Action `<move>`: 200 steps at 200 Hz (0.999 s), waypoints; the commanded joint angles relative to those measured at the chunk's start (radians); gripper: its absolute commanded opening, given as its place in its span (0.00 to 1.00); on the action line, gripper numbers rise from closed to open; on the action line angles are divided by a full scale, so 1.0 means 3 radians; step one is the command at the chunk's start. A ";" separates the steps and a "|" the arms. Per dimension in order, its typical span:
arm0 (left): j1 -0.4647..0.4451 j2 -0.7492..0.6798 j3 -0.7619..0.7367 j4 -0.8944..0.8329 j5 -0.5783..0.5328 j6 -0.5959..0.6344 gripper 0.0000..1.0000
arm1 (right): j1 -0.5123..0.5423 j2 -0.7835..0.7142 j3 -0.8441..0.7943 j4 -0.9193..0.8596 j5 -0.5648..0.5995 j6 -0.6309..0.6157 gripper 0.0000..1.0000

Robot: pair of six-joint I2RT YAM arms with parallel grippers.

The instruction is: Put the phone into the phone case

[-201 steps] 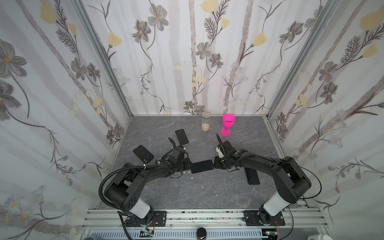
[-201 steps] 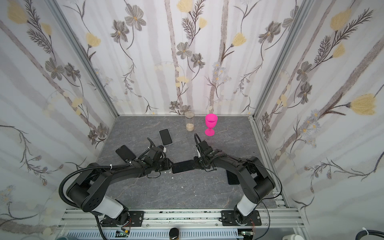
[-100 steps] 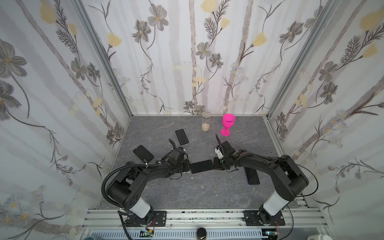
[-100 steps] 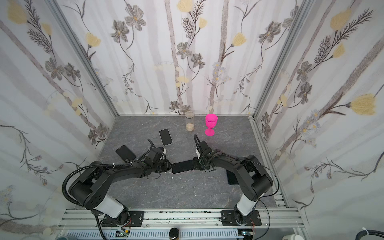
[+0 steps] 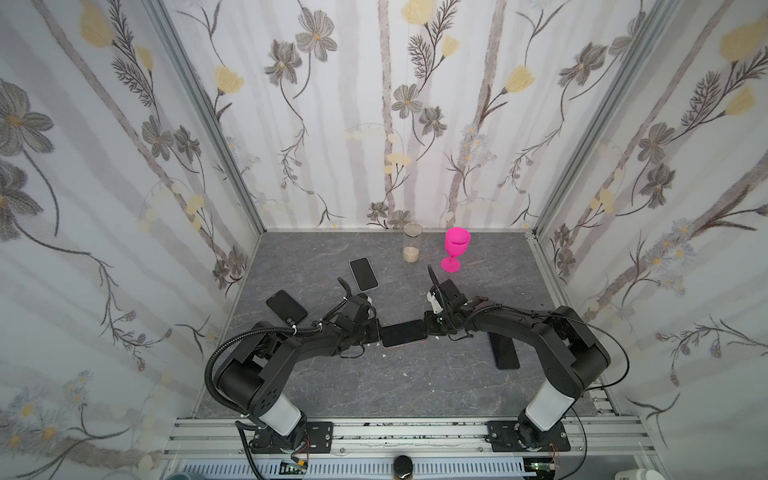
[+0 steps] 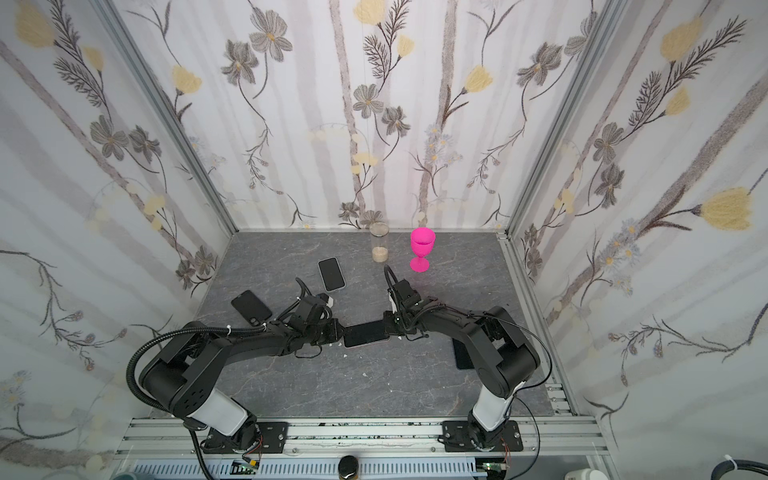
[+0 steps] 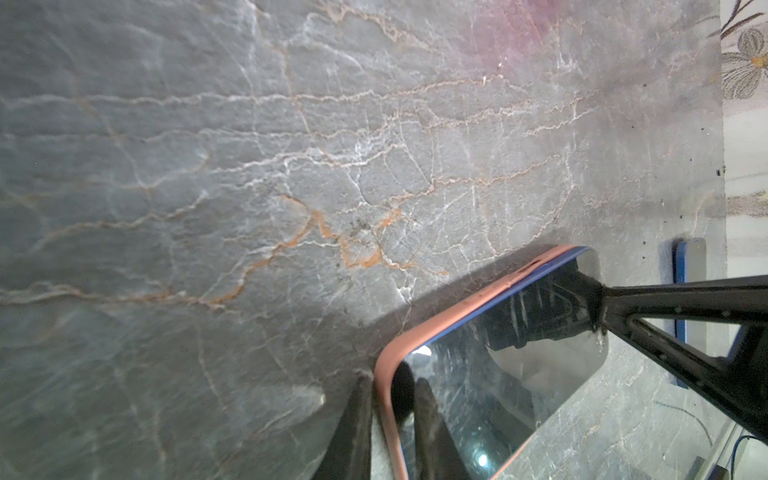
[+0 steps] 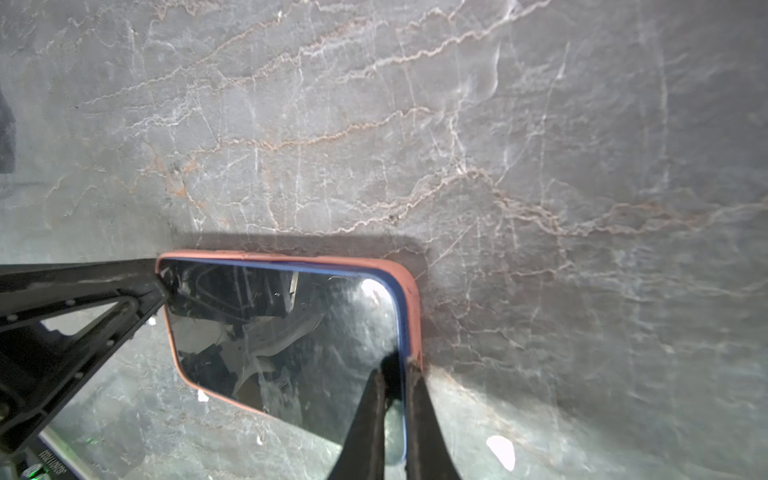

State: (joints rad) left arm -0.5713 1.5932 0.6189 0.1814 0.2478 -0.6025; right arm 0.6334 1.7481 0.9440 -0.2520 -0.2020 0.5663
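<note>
Left pincer (image 7: 390, 388) clamps phone case (image 7: 469, 307) rim, right pincer (image 8: 395, 370) clamps phone (image 8: 291, 332) edge; case back hidden

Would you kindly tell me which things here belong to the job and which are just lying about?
Job: phone, pink case, left end effector, right end effector.
Lying about: far phone, black phone or case, blue phone, goblet, jar.

Lab test booth: floral-papered walls (image 5: 374, 104), aluminium rail (image 5: 415, 434), grey stone-look tabletop (image 5: 415, 382).
</note>
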 commanded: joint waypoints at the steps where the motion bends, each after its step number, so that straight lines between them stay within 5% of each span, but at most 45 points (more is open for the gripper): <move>1: 0.0002 0.0033 -0.0010 -0.0180 -0.0036 0.0002 0.18 | 0.0062 0.0165 -0.0058 -0.0505 0.0053 -0.0068 0.09; 60: 0.0002 -0.0006 -0.0003 -0.0206 -0.0068 0.0000 0.18 | 0.0096 0.0087 0.0050 -0.0575 -0.0017 -0.0084 0.05; 200: 0.0002 -0.0073 0.0000 -0.0247 -0.0070 -0.0011 0.18 | 0.0124 -0.0178 0.0180 -0.0718 -0.0069 -0.0080 0.14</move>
State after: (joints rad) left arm -0.5716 1.5753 0.6189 0.1505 0.2359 -0.6025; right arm 0.6659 1.7046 1.0096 -0.4538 -0.2115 0.5449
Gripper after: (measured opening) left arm 0.177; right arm 0.142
